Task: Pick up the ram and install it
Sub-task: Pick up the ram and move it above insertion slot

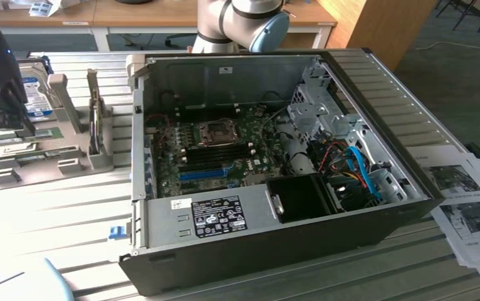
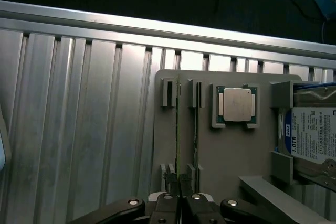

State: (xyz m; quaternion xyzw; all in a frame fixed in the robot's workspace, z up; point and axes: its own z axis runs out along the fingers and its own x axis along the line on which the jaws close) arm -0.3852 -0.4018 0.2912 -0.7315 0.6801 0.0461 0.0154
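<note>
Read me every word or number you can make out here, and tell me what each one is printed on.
"WD": on the hard drive label.
"1.0TB": same label, running sideways.
Rest of that label: too small to read.
power supply sticker: too small to read.
printed sheets beside the computer case: blurred.
ram, seen edge-on: no text visible.

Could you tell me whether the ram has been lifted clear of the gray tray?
Yes, the ram is lifted clear of the gray tray, with the claw closed on one end.
</note>
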